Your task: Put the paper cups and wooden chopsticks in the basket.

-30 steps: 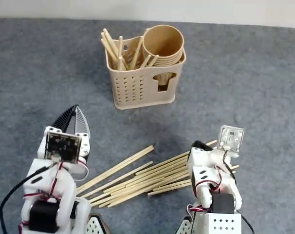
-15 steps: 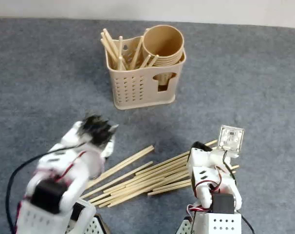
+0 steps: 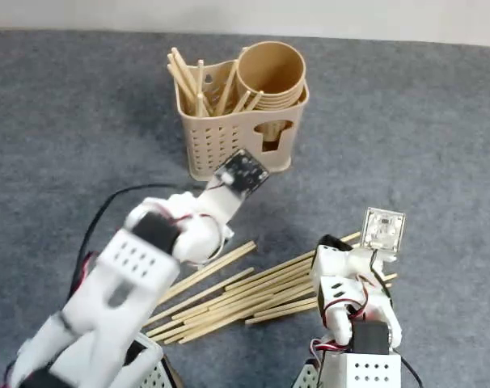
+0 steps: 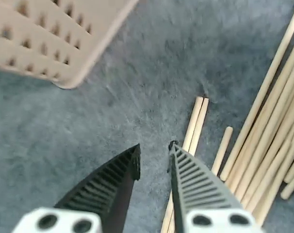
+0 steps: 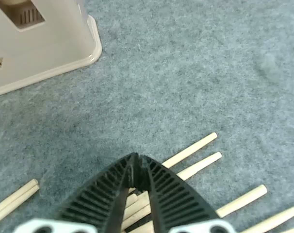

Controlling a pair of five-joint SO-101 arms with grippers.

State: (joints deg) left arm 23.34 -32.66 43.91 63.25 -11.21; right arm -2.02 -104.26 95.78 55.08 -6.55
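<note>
The beige slotted basket (image 3: 238,137) stands at the back centre with stacked paper cups (image 3: 271,71) in one side and several wooden chopsticks (image 3: 195,82) in the other. Loose chopsticks (image 3: 237,293) lie fanned on the carpet near the front. My left arm (image 3: 184,228) stretches over their far end, just in front of the basket. Its gripper (image 4: 154,151) is open and empty, low over the carpet beside a pair of chopsticks (image 4: 196,121), with the basket (image 4: 55,43) close by. My right gripper (image 5: 136,159) is shut, empty, above chopstick ends (image 5: 193,148) at the pile's right.
Grey carpet (image 3: 407,137) covers the table, with free room left and right of the basket. The right arm (image 3: 354,303) sits at the front right over the pile's end. The basket's corner (image 5: 45,48) is some way from the right gripper.
My left arm has swung from the front left forward and to the right, ending in front of the basket over the chopsticks. The right arm has stayed still.
</note>
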